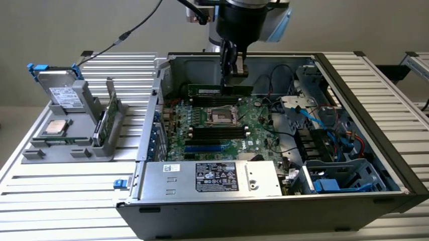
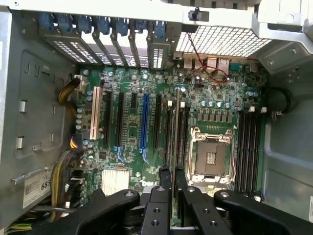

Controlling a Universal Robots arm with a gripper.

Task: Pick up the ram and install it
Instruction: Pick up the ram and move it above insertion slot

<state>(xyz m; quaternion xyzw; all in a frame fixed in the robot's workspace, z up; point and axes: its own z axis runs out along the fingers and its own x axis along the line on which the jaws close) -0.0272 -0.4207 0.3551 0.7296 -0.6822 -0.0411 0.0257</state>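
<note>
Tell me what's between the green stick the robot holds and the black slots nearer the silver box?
In the exterior view, the square processor socket sits between the ram and those black slots.

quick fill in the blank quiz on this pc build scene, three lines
1. The gripper is shut on the long green ____, held over the motherboard.
2. The processor socket on the motherboard is ____.
3. The processor chip lies in the grey holder on the exterior view's ____.

Missing words: ram; empty; left
</note>
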